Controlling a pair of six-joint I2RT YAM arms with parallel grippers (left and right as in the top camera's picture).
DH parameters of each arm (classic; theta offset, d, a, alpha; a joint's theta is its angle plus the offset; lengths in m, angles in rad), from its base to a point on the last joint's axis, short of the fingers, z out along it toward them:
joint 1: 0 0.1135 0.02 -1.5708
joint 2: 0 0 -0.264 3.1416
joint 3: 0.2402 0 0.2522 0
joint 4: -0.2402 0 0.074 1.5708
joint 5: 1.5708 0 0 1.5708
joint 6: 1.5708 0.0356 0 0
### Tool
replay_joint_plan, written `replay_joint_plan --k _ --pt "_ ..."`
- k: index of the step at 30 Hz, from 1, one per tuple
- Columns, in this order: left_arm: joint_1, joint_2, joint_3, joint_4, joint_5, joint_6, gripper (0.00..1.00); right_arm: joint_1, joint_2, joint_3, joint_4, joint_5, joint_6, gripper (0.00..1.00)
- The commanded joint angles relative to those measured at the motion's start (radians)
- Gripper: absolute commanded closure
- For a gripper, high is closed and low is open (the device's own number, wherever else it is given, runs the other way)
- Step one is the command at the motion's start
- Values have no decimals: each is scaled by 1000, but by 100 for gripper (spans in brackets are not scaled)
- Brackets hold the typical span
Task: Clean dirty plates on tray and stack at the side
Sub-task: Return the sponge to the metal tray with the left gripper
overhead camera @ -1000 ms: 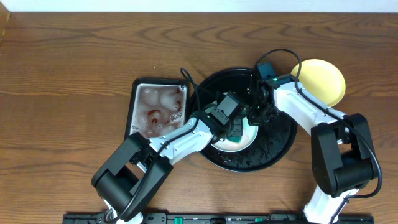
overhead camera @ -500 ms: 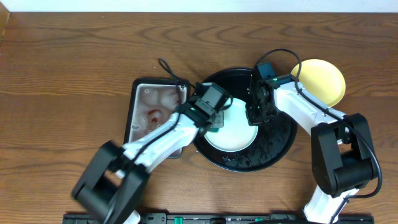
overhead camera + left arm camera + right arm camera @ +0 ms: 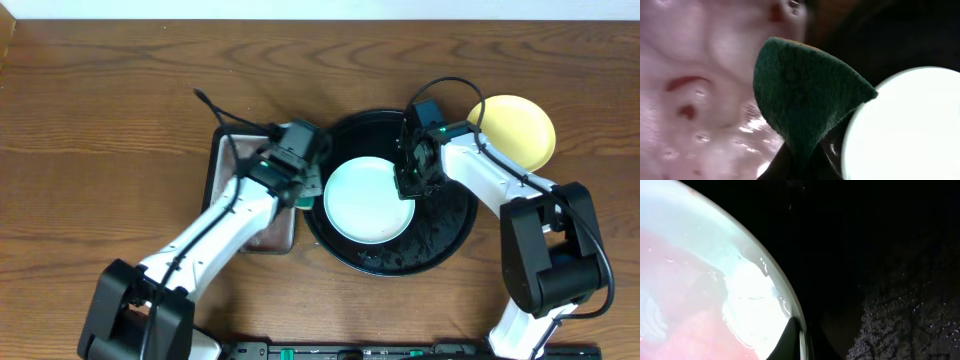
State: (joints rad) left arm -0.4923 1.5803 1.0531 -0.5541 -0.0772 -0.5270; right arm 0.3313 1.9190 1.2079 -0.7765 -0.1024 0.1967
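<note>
A pale mint-blue plate [image 3: 368, 200] lies in the black tray [image 3: 445, 240]. My right gripper [image 3: 408, 185] is shut on the plate's right rim. In the right wrist view, the dark fingers [image 3: 790, 340] pinch the rim of the wet, pink-tinged plate [image 3: 700, 280] over the tray [image 3: 880, 255]. My left gripper [image 3: 305, 190] is shut on a green sponge [image 3: 805, 95], which hangs over the border between the pan and the tray, left of the plate [image 3: 905, 125]. A yellow plate [image 3: 515, 130] rests on the table to the right of the tray.
The grey metal pan [image 3: 222, 160], left of the tray, holds pinkish soapy water [image 3: 700, 100]. Water droplets speckle the tray's right side [image 3: 910, 320]. A black cable [image 3: 215, 108] loops above the pan. The table is brown wood.
My left gripper has carried the sponge leftward off the plate to the pan's edge, baring the plate's face. The right gripper has kept its hold on the rim.
</note>
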Motion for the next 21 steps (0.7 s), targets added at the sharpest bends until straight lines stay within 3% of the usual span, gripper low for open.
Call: replay_joint_plan --k 1,10,21 --pt "67 0 -3 -13 56 121 92 10 21 -26 25 -63 -4 99" --pt "184 1 -11 -33 74 168 87 -17 -82 24 21 -43 -57 99" --pt "194 2 -75 21 62 175 86 21 -303 30 24 334 -162 99"
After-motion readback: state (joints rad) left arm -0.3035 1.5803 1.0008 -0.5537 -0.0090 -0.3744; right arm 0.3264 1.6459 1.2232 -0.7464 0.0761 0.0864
